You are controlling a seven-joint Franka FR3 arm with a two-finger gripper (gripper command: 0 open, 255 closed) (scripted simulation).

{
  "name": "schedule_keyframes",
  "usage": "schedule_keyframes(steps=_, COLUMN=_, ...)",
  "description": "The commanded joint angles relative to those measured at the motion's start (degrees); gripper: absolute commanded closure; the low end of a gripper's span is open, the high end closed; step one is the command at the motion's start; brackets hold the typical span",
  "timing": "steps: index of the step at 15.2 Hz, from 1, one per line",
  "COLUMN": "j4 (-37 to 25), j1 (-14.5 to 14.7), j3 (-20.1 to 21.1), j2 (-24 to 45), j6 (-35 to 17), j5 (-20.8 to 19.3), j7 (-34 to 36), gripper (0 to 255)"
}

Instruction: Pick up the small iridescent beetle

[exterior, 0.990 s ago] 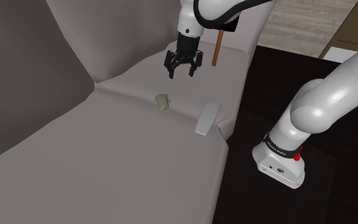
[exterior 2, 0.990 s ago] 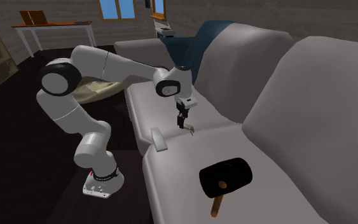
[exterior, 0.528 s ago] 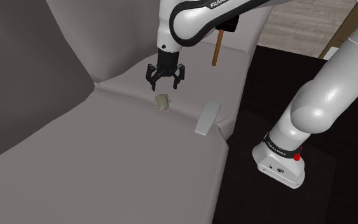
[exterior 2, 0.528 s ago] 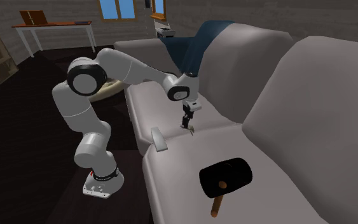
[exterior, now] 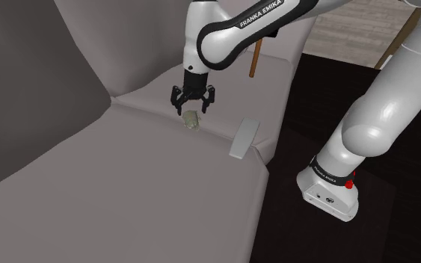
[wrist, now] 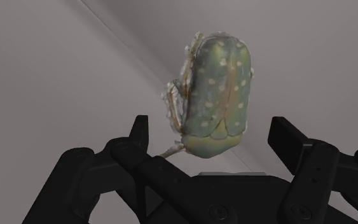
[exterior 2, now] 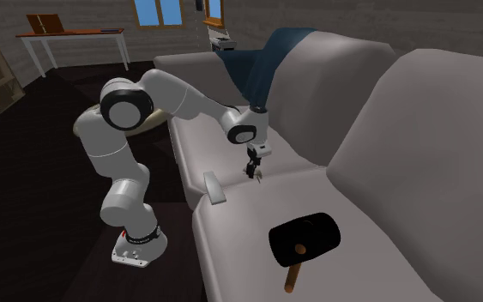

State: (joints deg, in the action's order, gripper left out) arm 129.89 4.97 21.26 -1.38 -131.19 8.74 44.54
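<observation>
Lena: Since a second ago the beetle (exterior: 191,119) has not stirred on the sofa (exterior: 126,172), while the end effector (exterior: 194,110) has dropped and swung toward the shoulder view's left, so that it now hangs right over it.

Tom: Where exactly does the beetle lie?

Lena: On the grey seat, close by the seam between two cushions. The wrist view shows it back up, pale green with light spots, its legs showing along one side.

Tom: And the fingers (wrist: 139,130)?

Lena: Spread apart, one to each side of the beetle's near end. Neither touches it as far as I can see, so nothing is held.

Tom: How far along would you put it?

Lena: I'd judge the approach nearly finished, since the end effector is lined up above the beetle. What's left is the last bit of descent, the closing, and the lift. The pick itself hasn't begun.

Tom: Anything nearby to mind?

Lena: A flat white piece (exterior: 244,138) lies at the seat's front edge, apart from the beetle. A black-headed mallet (exterior 2: 304,236) sits on the next cushion, well apart. Neither looks likely to interfere.
</observation>
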Motion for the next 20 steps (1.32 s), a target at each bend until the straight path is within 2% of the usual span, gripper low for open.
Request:
schedule_keyframes(steps=1, j4=0.1, j1=0.0, j3=0.0, j2=0.2, j6=-0.3, j5=-0.1, j7=0.1, gripper=255)
schedule_keyframes(steps=10, j4=0.2, j1=0.0, j3=0.0, j2=0.1, j6=-0.4, j5=0.0, j7=0.0, gripper=255)
schedule_keyframes(steps=20, j4=-3.8, j1=-0.2, j3=-0.4, j2=-3.8, j6=7.4, j5=0.8, j7=-0.1, gripper=255)
